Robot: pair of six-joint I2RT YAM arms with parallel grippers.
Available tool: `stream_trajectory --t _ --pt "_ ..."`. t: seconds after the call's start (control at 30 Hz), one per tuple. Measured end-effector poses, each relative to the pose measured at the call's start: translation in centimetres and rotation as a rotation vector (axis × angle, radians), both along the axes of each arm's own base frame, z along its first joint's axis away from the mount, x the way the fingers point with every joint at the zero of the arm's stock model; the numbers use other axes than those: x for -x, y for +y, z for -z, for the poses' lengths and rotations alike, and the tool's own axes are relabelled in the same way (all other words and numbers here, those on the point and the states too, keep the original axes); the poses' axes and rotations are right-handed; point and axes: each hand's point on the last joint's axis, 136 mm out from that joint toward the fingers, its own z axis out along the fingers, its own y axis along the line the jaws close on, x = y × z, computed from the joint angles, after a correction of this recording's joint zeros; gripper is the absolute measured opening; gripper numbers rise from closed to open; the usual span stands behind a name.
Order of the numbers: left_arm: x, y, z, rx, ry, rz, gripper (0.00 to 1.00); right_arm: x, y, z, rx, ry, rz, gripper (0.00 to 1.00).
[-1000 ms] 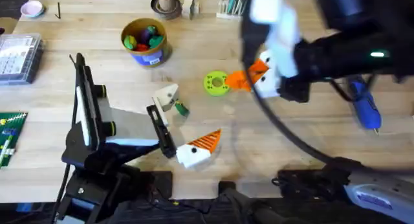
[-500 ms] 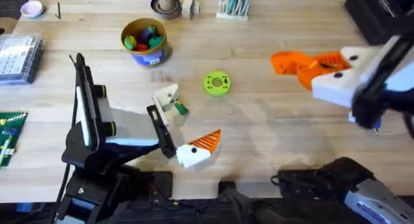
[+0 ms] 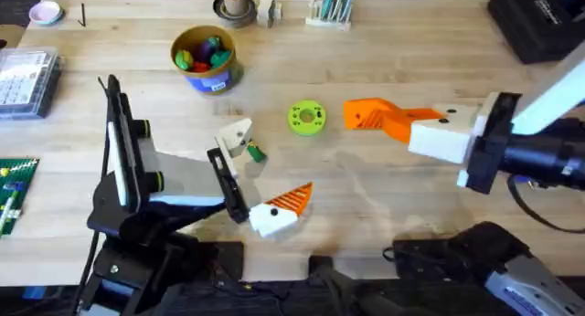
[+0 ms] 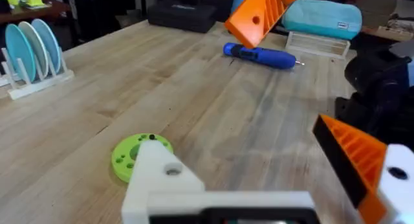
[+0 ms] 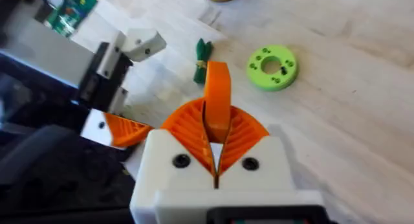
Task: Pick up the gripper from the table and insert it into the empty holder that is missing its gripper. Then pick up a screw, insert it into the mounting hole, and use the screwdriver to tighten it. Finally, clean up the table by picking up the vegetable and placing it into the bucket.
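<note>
1. Right gripper [image 5: 217, 123], my own, was pressed together on the gripper [image 5: 218, 94]: the small orange wedge stood up between my two orange ribbed pads [image 5: 187, 128], its tip rising past them.
2. Seen from overhead, that hand hung over the table [image 3: 384, 51] right of centre, its orange end aimed at the lime-green disc [image 3: 306, 117] and stopping just short of it.
3. My left gripper [image 3: 261, 170] sat lower left of the disc with its fingers spread wide.
4. One of those left fingers was the holder [image 3: 236, 133], an all-white block with a pointed top and no orange pad on it. The other finger carried an orange ribbed tip [image 3: 294, 199].
5. From my left wrist, the holder's white point stood in front of the disc, and the orange ribbed tip sat well apart from it on the other side.
6. The vegetable [image 3: 256, 152], small and dark green, lay flat on the wood just beside the holder, between it and the disc. I could not tell whether it touched the holder.
7. The screwdriver [image 4: 259, 54] lay on its side on the far part of the table, blue, with its thin metal bit pointing away from the disc.
8. The bucket [image 3: 206, 58] stood upright near the back of the table, well apart from both my hands, with coloured toy pieces inside it.
</note>
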Motion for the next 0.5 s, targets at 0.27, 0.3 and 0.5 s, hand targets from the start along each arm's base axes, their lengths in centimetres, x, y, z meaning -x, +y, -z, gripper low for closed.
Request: stream_trajectory --t 0.27,0.3,0.5 --pt "0.0 0.0 0.0 0.0 0.0 0.0 0.993 -0.2 0.6 0.4 -0.142 0.232 0.11 0.009" --pt "0.0 0.0 0.0 0.0 0.0 0.0 0.993 -0.5 0.7 0.5 -0.163 0.266 0.132 0.009" --pt "0.0 0.0 0.0 0.0 0.0 0.0 0.993 -1.6 1.2 0.8 -0.274 0.447 0.244 0.009"
